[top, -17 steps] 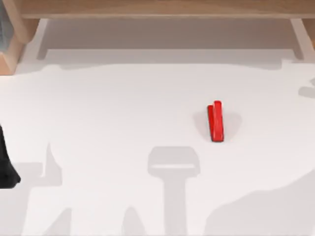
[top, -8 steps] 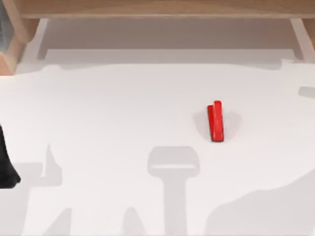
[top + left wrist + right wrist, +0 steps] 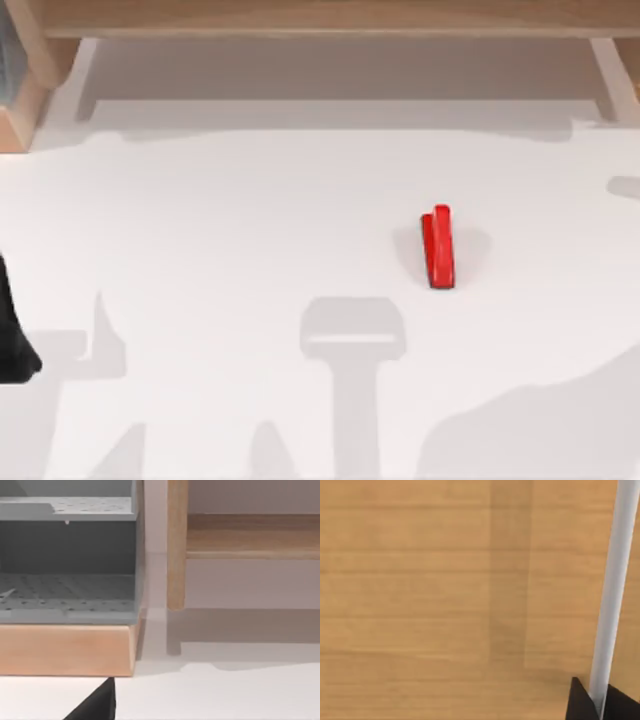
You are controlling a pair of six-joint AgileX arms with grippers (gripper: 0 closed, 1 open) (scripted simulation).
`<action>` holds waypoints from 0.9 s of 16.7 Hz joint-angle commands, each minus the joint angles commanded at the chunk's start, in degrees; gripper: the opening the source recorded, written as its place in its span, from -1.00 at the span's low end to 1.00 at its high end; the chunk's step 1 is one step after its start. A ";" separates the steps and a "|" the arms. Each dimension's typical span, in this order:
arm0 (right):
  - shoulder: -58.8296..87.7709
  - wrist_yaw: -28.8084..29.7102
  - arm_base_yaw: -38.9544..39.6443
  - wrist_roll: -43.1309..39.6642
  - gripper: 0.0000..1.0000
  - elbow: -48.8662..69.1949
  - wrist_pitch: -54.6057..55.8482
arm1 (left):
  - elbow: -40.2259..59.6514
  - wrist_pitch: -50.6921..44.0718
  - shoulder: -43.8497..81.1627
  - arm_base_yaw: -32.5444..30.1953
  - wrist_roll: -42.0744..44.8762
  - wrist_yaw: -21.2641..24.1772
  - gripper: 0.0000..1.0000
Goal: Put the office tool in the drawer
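The office tool (image 3: 438, 247), a small glossy red stapler-like bar, lies on the white table right of centre, with no gripper near it. In the right wrist view, the drawer's wooden front (image 3: 445, 605) is very close. A pale bar handle (image 3: 615, 580) runs across that front. My right gripper (image 3: 602, 700) has a dark fingertip on each side of this handle, closed against it. My left arm (image 3: 10, 340) is parked at the table's left edge, and one dark fingertip (image 3: 95, 705) is visible in its wrist view.
A wooden cabinet frame (image 3: 320, 15) spans the far edge of the table, with legs at both ends. A grey perforated shelf unit (image 3: 65, 600) on a wooden base (image 3: 65, 650) stands at the far left corner. White tabletop (image 3: 250, 220) surrounds the stapler.
The office tool and left arm have not moved. A small shadow at the table's far right edge has shrunk a little.
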 joint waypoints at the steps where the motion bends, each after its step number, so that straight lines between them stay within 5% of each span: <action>1: 0.00 0.00 0.00 0.00 -1.00 0.00 0.00 | 0.00 0.00 0.00 0.00 0.00 0.00 1.00; 15: -7.01 -3.85 -3.99 0.21 -1.00 -15.97 8.78 | 0.00 0.00 0.00 0.00 0.00 0.00 1.00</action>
